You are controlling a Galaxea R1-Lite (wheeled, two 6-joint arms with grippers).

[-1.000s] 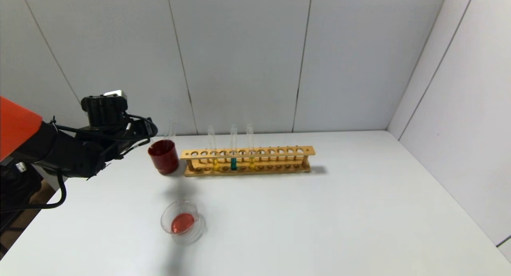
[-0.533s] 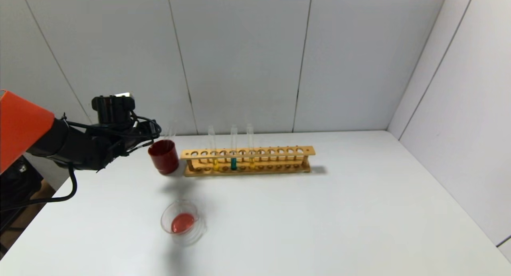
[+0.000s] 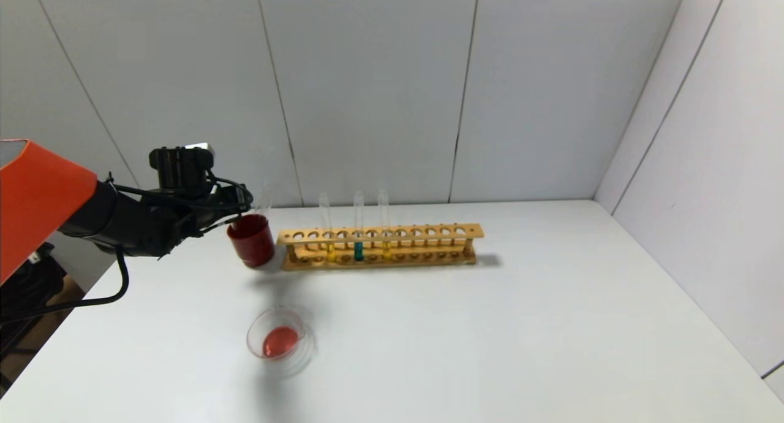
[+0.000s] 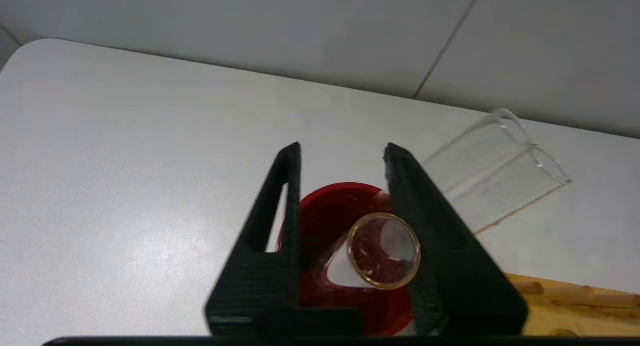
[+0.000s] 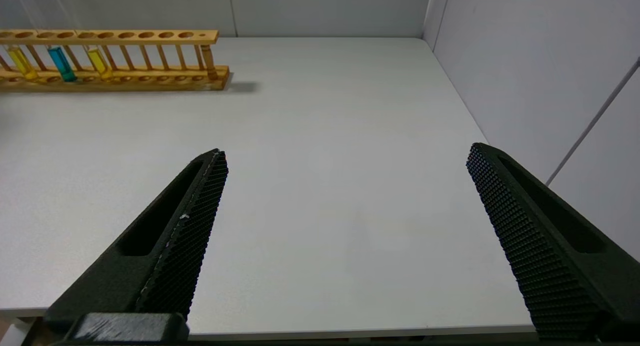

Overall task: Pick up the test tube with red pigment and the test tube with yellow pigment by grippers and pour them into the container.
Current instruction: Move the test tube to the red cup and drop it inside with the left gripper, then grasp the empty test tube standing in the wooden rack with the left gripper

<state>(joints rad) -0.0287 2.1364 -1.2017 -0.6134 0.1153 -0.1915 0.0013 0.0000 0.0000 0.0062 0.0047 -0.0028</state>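
My left gripper (image 3: 244,210) hangs over the dark red cup (image 3: 251,240). In the left wrist view the gripper (image 4: 344,150) is open. An empty clear tube (image 4: 384,251) stands in the cup (image 4: 325,221) between the fingers, against one finger and apart from the other. No tube with red liquid shows. The red liquid lies in the glass container (image 3: 280,340). The tube with amber-yellow pigment (image 3: 331,251) stands in the wooden rack (image 3: 429,233). My right gripper (image 5: 347,153) is open and empty above the table's near edge.
A second empty tube (image 4: 495,170) leans out of the cup beside the fingers; it also shows in the head view (image 3: 264,198). The rack also holds a teal tube (image 3: 358,250) and a paler yellow tube (image 3: 386,248). Walls stand behind and to the right.
My left gripper has moved a little right and down at the red cup. The dish, rack and right arm have not moved.
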